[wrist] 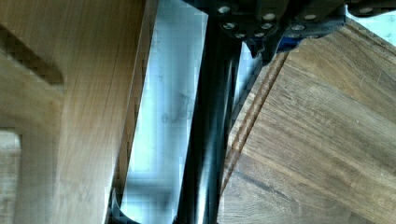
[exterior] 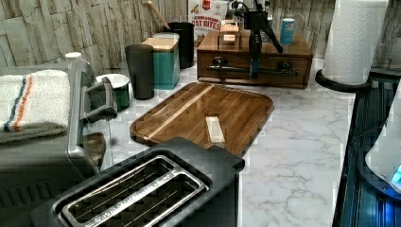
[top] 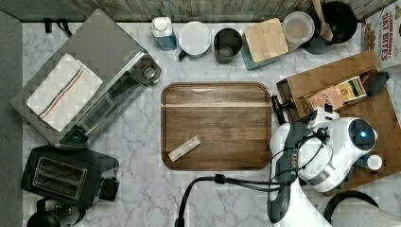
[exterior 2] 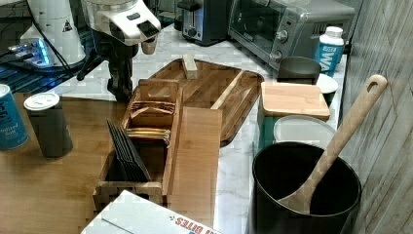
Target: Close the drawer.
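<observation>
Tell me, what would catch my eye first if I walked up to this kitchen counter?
Probably the white robot arm at the top view's right, its gripper lowered in front of the wooden drawer unit at the back of the left view. Next, the big dark wooden tray in the counter's middle, and the toaster looming up close in the left view.

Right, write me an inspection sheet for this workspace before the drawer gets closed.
Surface: marble counter, no spills seen.
Job's things: drawer, front with dark handle facing the counter; how far out it stands is unclear.
Clutter: wooden tray holding a small block; toaster oven with a towel on top; toaster; teal canister, dark cup and black pot along the wall.
Hand: hand at the drawer front.
Cables: black cable hanging from the arm above the counter.
Surroundings: stone-look wall; paper towel roll.
</observation>
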You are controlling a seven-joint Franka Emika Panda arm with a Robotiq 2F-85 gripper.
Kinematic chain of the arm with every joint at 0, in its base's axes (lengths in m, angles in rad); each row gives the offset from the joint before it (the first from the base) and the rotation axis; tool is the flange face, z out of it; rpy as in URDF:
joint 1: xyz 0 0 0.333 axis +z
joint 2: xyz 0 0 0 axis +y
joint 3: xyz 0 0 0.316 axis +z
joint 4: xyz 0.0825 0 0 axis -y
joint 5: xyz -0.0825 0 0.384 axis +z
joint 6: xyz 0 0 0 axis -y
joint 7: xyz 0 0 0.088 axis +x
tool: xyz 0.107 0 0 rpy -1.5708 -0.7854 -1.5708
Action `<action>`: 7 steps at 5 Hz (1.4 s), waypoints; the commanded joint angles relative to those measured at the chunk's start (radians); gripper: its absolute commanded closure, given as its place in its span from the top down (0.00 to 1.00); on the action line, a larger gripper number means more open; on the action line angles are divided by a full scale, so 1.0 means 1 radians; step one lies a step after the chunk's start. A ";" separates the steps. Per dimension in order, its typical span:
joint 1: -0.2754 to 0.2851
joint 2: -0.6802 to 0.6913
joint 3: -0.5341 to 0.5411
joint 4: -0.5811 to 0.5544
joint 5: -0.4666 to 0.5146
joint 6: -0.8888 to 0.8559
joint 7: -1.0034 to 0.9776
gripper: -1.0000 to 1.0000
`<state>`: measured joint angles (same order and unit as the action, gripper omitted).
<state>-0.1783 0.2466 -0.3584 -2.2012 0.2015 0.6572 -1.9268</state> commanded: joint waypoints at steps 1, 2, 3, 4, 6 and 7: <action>-0.067 0.044 -0.071 0.236 0.004 0.244 -0.017 0.00; -0.067 0.044 -0.072 0.236 0.005 0.244 -0.018 0.00; -0.067 0.044 -0.072 0.236 0.005 0.244 -0.017 0.00; -0.058 0.045 -0.081 0.236 0.009 0.244 -0.020 0.00; -0.055 0.045 -0.084 0.236 0.011 0.243 -0.022 0.00; -0.057 0.045 -0.082 0.236 0.010 0.243 -0.021 0.00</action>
<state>-0.1647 0.2474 -0.3694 -2.2031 0.2012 0.6606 -1.9268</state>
